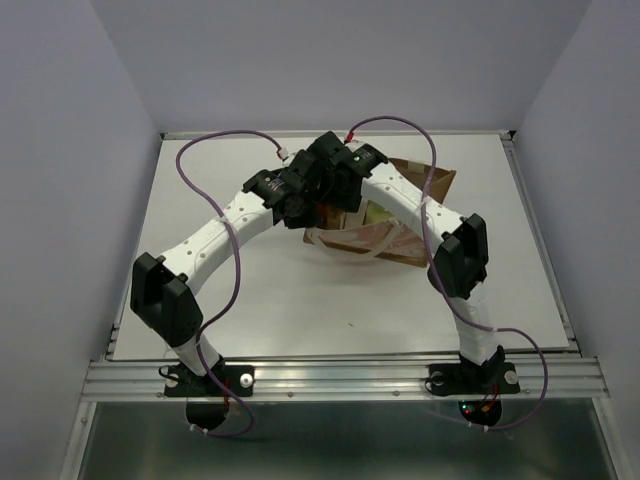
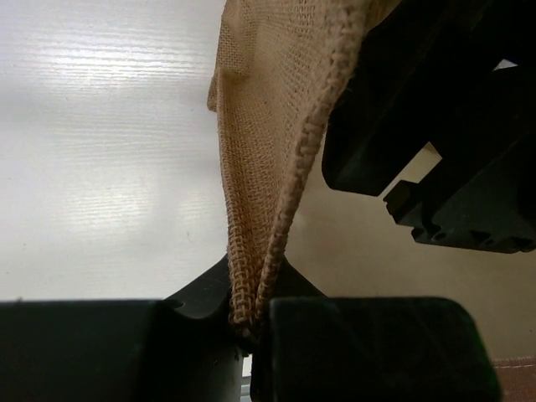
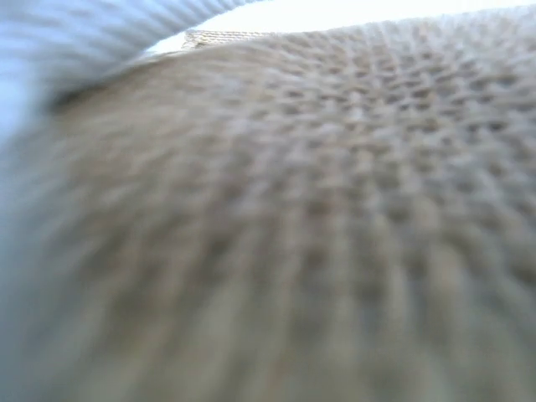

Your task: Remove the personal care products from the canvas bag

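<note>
Pinching canvas bag (image 2: 276, 126) hem: left fingers (image 2: 360, 347) (white table (image 2: 100, 151) beside edge).

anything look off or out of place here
The canvas bag stands open and upright on the table. Its woven rim is pinched by the left gripper, jaws shut on it. The right wrist view is only blurred weave. Nothing looks spilled.

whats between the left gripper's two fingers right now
The woven edge of the bag, pinched there by the left gripper; nothing else shows in the gap. The left wrist view shows it close up.
</note>
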Robot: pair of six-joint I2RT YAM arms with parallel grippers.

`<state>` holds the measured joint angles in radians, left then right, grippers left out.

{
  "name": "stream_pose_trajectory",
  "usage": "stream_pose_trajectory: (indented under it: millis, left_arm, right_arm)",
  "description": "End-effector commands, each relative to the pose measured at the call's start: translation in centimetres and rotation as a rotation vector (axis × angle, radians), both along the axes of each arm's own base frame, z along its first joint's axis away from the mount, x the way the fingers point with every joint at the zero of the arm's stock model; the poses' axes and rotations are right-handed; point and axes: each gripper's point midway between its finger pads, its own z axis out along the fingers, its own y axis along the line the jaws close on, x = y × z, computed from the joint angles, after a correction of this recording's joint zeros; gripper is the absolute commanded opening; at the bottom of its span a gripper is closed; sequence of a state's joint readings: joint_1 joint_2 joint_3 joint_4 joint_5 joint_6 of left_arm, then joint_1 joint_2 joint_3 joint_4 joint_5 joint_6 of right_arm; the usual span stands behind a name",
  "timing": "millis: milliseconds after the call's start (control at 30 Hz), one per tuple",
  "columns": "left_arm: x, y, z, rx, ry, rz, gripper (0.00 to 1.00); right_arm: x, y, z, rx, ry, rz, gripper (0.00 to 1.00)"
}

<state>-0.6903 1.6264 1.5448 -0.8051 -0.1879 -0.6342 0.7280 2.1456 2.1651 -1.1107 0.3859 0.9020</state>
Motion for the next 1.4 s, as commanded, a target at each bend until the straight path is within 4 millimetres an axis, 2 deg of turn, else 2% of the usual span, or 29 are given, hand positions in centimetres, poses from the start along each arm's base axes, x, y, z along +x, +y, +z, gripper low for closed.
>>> stream_pose_trajectory:
  millis: [0, 67, 100, 267, 467, 533, 700, 800, 833, 1000, 1067, 1100, 1200, 1233, 1333, 1367]
  left_arm:
    - [-1.6, 2.2, 1.0, 0.087, 0.009, -0.03, 0.0]
    - [-1.5, 2.2, 1.0, 0.088, 0.006, -0.028, 0.0]
    - [-1.4, 2.1, 1.0, 0.086, 0.003, -0.026, 0.0]
    - [-0.9, 1.8, 1.2, 0.087, -0.006, -0.027, 0.0]
    - [-0.2, 2.0, 1.5, 0.092, -0.023, -0.008, 0.0]
    - [0.2, 2.2, 1.6, 0.091, -0.026, 0.003, 0.0]
    - [1.6, 1.9, 2.2, 0.09, -0.051, 0.014, 0.0]
    - [2.4, 2.0, 2.7, 0.08, -0.069, 0.019, 0.0]
    - [2.7, 2.0, 2.7, 0.079, -0.069, 0.025, 0.0]
    - [4.3, 2.3, 3.5, 0.057, -0.087, 0.048, 0.0]
    - [4.7, 2.3, 3.3, 0.061, -0.083, 0.05, 0.0]
    - [5.0, 2.1, 3.3, 0.055, -0.086, 0.051, 0.0]
    - [5.4, 1.9, 3.6, 0.049, -0.091, 0.046, 0.0]
    - [5.6, 1.9, 3.5, 0.05, -0.089, 0.049, 0.0]
    - [5.8, 1.9, 3.8, 0.049, -0.095, 0.05, 0.0]
    - [5.8, 2.0, 3.8, 0.05, -0.093, 0.052, 0.0]
  right_arm:
    - [2.8, 1.1, 11.9, 0.136, -0.361, 0.051, 0.01]
    - [2.8, 1.0, 12.9, 0.139, -0.386, 0.064, 0.01]
    - [2.8, 1.0, 14.5, 0.164, -0.426, 0.07, 0.01]
    - [2.2, 0.5, 17.4, 0.163, -0.496, 0.136, 0.01]
    - [0.5, -0.7, 21.5, 0.18, -0.566, 0.189, 0.01]
    - [0.1, -1.2, 22.4, 0.179, -0.584, 0.196, 0.01]
    - [-1.4, -3.4, 26.4, 0.177, -0.666, 0.187, 0.01]
    - [-1.9, -5.4, 28.3, 0.134, -0.718, 0.157, 0.01]
    - [-1.9, -6.5, 29.5, 0.093, -0.756, 0.14, 0.01]
    - [-1.6, -9.4, 34.5, 0.022, -0.891, 0.068, 0.01]
    - [-1.0, -11.6, 36.3, -0.014, -0.948, 0.003, 0.01]
    - [0.1, -13.5, 37.6, -0.006, -0.994, -0.056, 0.01]
    - [1.6, -16.2, 39.8, 0.076, -1.066, -0.105, 0.01]
    - [2.5, -17.9, 40.0, 0.051, -1.08, -0.126, 0.01]
    - [3.8, -20.2, 41.0, -0.027, -1.117, -0.168, 0.01]
    - [4.8, -22.4, 40.6, -0.074, -1.112, -0.206, 0.01]
